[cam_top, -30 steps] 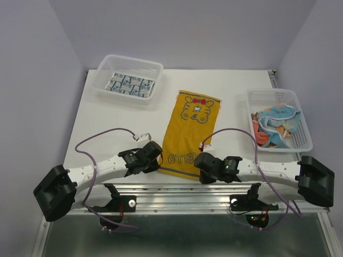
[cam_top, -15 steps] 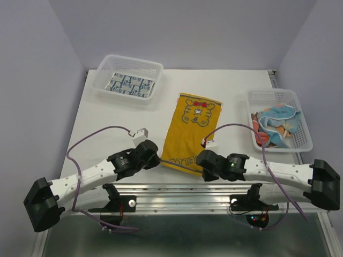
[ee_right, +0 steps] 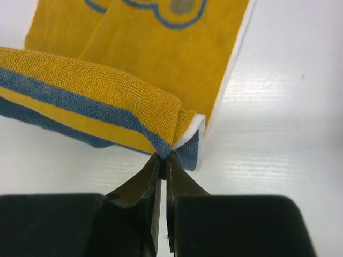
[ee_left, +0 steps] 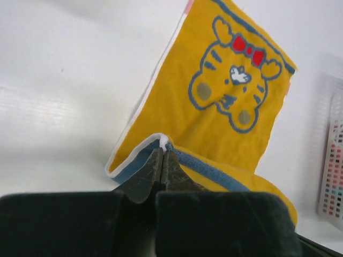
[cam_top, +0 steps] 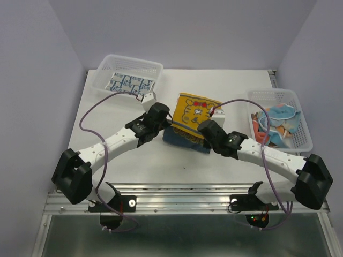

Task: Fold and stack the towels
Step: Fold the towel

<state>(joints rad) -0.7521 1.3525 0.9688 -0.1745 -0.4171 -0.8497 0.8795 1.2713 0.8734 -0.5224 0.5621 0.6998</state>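
Observation:
A yellow towel [cam_top: 195, 111] with a tiger face and navy trim lies mid-table, its near end lifted and carried over the rest so the blue underside [cam_top: 184, 140] shows. My left gripper [cam_top: 164, 123] is shut on the towel's near left corner, seen in the left wrist view as closed jaws [ee_left: 163, 152] pinching the white-edged corner of the towel [ee_left: 225, 107]. At the near right corner my right gripper [cam_top: 203, 128] is shut too; the right wrist view has its tips [ee_right: 164, 158] clamped on the folded edge of the towel [ee_right: 161, 48].
A white mesh basket [cam_top: 127, 59] at the back left holds a folded blue-and-white towel [cam_top: 128, 84]. Another basket [cam_top: 272, 94] at the right holds several crumpled towels [cam_top: 276, 126] in light blue, orange and brown-red. The metal rail [cam_top: 177, 190] runs along the near edge.
Both grippers have moved from the towel's near edge by the rail towards the far side, lifting the near end and folding it over the towel.

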